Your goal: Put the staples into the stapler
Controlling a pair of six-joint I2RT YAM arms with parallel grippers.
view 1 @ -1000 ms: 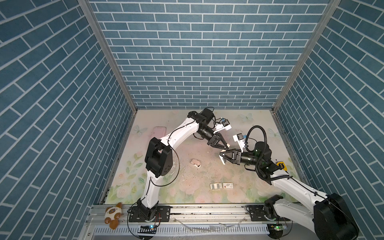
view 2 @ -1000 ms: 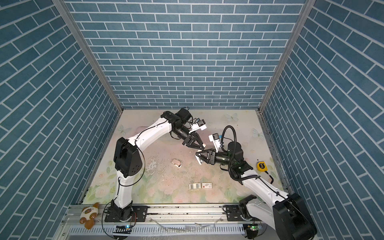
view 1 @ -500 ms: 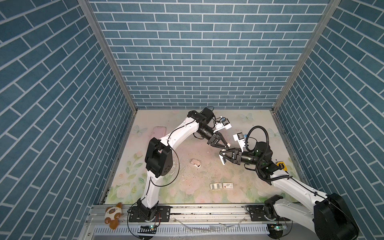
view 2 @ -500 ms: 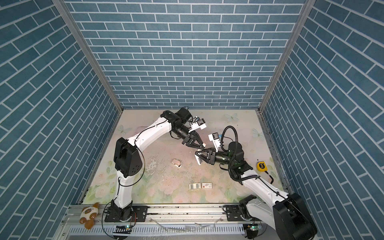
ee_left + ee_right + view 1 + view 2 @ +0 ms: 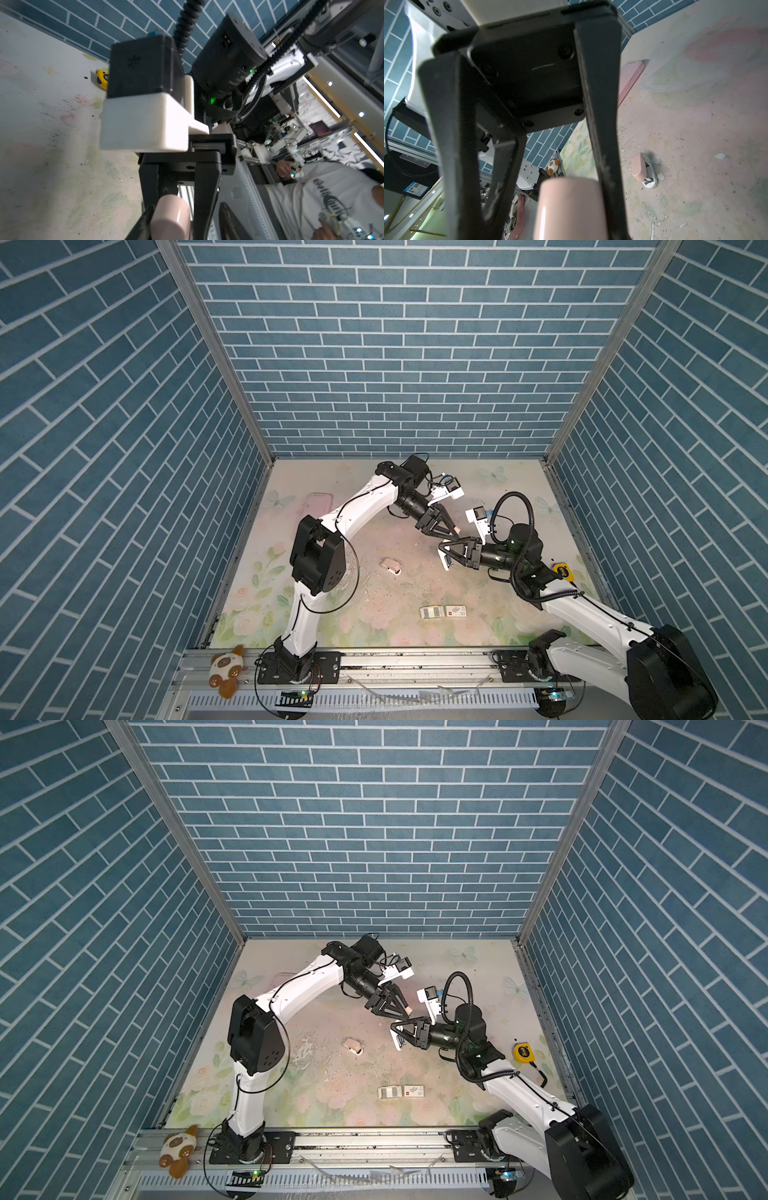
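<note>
Inside right pincer (image 5: pixel 444 556), stapler (image 5: pixel 569 207), white base (image 5: pixel 398 1042) in both top views

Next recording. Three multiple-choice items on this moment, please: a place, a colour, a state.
1. Where is the tape measure? A) dead centre B) near the table's right edge C) far left corner
2. What colour is the small stapler lying on the table? A) pink top, white base B) black C) yellow
3. How is the left claw? A) shut tight B) open, fingers either side of a pink object C) flat on the table
Key: 1 B, its yellow case sits by that edge in both top views; 2 A, clear in the right wrist view; 3 B, the left wrist view shows the fingers spread.
</note>
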